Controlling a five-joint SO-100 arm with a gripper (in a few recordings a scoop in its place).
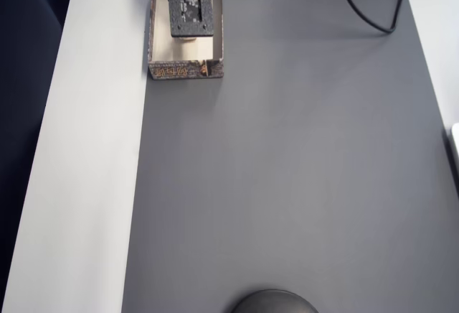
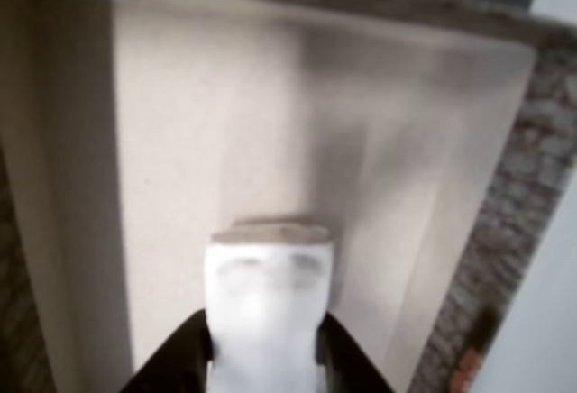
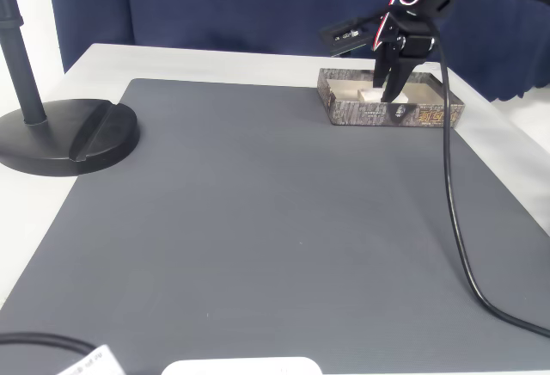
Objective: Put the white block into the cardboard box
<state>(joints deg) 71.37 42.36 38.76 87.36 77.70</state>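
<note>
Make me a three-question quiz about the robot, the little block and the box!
1. Where is the white block?
A. on the grey mat
B. over the inside of the cardboard box
C. by the black stand

2. What colour is the mat?
A. dark grey
B. red
C. green

3. What is the gripper doing?
A. hanging open
B. holding the block
C. holding a cable

Answers: 1 B, the box floor lies behind the block in the wrist view. 2 A, it looks grey. 3 B, black fingers flank the block.

White block (image 2: 266, 307) in tool (image 2: 264, 348), inside cardboard box (image 3: 430, 117), mat's (image 3: 258, 220) far corner.
</note>
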